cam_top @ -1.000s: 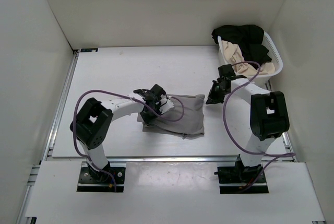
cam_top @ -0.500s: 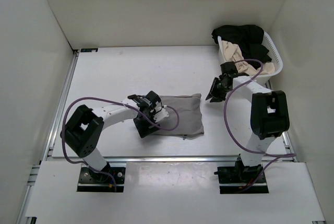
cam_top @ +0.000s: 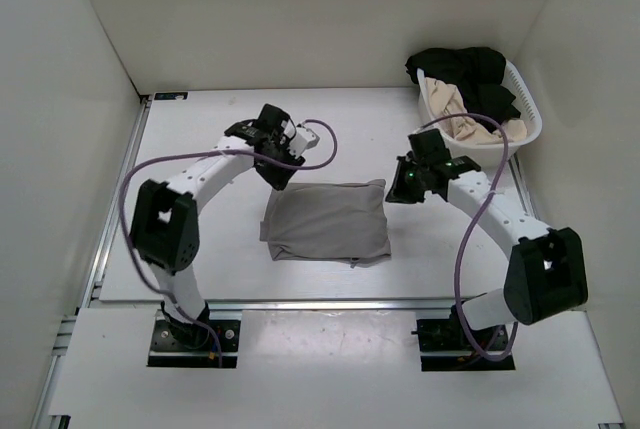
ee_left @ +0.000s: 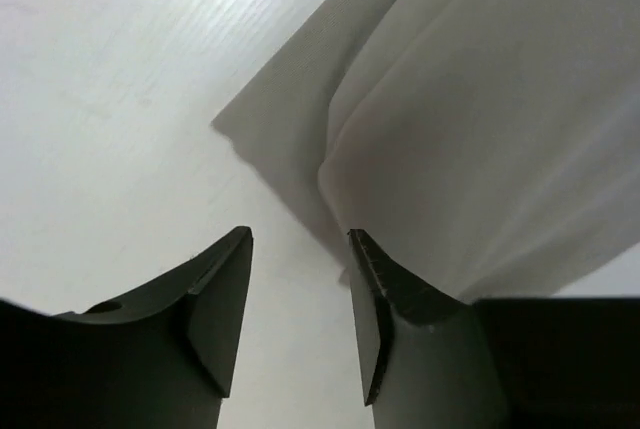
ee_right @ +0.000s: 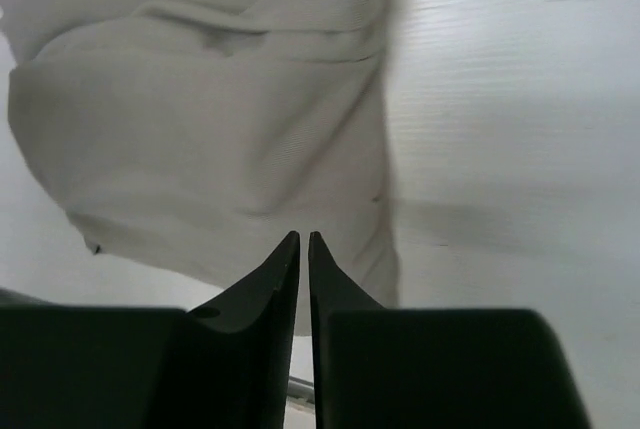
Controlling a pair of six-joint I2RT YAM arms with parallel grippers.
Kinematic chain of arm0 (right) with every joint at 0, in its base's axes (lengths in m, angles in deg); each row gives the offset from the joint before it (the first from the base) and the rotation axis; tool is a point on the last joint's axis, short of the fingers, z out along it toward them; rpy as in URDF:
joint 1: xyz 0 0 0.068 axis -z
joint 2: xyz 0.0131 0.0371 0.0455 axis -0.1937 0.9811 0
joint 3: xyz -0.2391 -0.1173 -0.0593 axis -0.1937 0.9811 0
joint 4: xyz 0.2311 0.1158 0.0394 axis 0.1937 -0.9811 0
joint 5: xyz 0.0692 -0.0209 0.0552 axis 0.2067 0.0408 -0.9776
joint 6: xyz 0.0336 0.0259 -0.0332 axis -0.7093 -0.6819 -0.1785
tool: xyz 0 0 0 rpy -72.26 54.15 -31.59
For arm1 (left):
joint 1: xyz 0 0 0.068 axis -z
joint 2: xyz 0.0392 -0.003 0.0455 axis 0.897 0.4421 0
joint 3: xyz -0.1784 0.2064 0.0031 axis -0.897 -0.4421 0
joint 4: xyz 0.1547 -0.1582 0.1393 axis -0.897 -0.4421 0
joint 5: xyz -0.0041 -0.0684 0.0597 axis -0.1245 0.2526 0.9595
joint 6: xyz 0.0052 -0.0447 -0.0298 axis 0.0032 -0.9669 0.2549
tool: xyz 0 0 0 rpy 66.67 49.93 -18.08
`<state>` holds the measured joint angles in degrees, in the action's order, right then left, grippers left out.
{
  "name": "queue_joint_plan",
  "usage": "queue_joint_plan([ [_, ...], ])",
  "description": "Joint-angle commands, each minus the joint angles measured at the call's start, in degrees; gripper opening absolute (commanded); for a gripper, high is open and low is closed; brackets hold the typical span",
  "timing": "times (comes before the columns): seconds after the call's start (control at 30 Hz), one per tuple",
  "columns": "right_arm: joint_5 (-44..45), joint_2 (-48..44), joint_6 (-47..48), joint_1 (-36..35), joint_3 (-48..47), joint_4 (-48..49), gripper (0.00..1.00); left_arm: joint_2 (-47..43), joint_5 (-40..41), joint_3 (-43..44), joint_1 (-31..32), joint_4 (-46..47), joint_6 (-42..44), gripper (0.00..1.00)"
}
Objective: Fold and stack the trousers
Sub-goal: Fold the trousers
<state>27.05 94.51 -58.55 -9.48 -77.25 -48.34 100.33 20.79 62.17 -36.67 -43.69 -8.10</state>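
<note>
In the top view, the trousers (cam_top: pixel 328 221) are lying folded into a compact grey-taupe rectangle on the white desk (cam_top: pixel 200 149), near its front edge and about midway between the two arms. The left hand (cam_top: pixel 277 171) is hovering just beyond the bundle's far left corner, and the right hand (cam_top: pixel 402 189) is hanging just off its far right corner. Neither is carrying any cloth. At the desk's far right corner a white basket (cam_top: pixel 530 114) is holding a black garment (cam_top: pixel 460 64) and a beige one (cam_top: pixel 470 124), well apart from the trousers.

In the left wrist view, the left hand (ee_left: pixel 298 239) is standing released, its two dark fingers parted with only bare desk (ee_left: pixel 100 69) showing between them. The trousers (ee_left: pixel 480 99) are filling the upper right, stacked in layers, with one corner pointing toward the fingers. Whether the finger on the right side of this view is touching the fabric edge cannot be told.

In the right wrist view, the right hand (ee_right: pixel 303 239) is clenched almost fully, only a thin slit showing between its fingertips, and it is grasping nothing. The trousers (ee_right: pixel 210 119) are spreading across the left and centre beyond the fingers, with a rolled fold along the top edge, and pale desk (ee_right: pixel 520 99) is showing to the right.
</note>
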Motion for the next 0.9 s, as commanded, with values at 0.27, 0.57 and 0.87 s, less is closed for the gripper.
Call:
queue_joint_plan([
  [0.27, -2.7, 8.3, -5.5, -7.6, 0.2, 5.2, 0.16, 17.5, -7.3, 9.1, -1.0, -3.6, -2.1, 0.64],
  [0.57, 2.0, 13.7, -9.0, -7.6, 5.0, 9.0, 0.15, 17.6, -2.0, 11.3, -3.3, -2.2, -6.3, 0.14],
  [0.87, 8.9, 11.8, -1.5, -7.0, -7.0, -1.5, 0.34, 14.2, -3.6, 9.1, -3.8, -2.2, -6.8, 0.54],
])
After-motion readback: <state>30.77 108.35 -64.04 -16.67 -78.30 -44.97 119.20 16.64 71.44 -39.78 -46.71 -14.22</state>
